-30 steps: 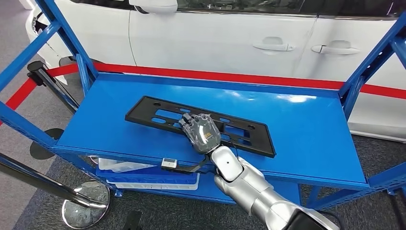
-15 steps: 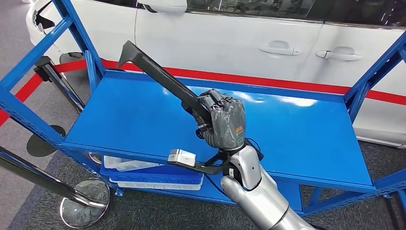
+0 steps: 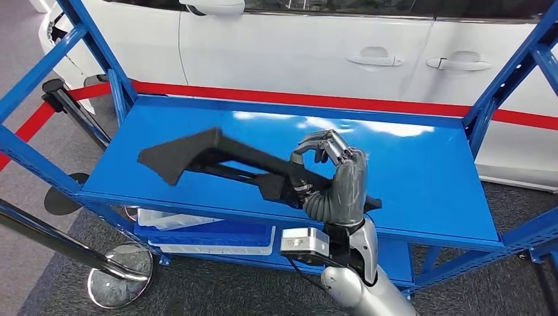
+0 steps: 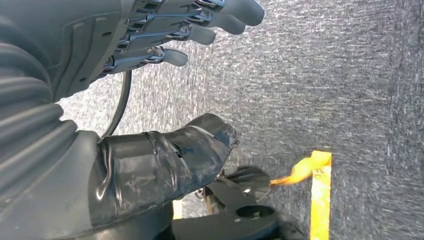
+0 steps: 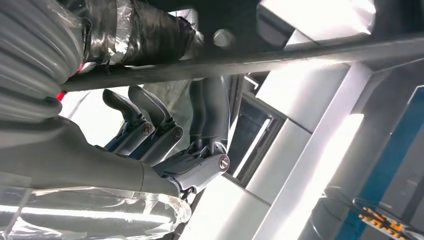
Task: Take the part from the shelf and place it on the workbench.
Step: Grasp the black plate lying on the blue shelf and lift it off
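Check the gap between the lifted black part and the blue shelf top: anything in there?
Nothing: in the head view the black part, held by the right hand, hangs over bare blue shelf top.

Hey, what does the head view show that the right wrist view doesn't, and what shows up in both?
Head view alone: the blue shelf surface, the red barrier belt, the stanchion base, and the full length of the black part lifted above the shelf.

Right wrist view alone: a close look from underneath, with the fingers curled up behind the part's edge.

Both: the right hand holding the part, and the white car.
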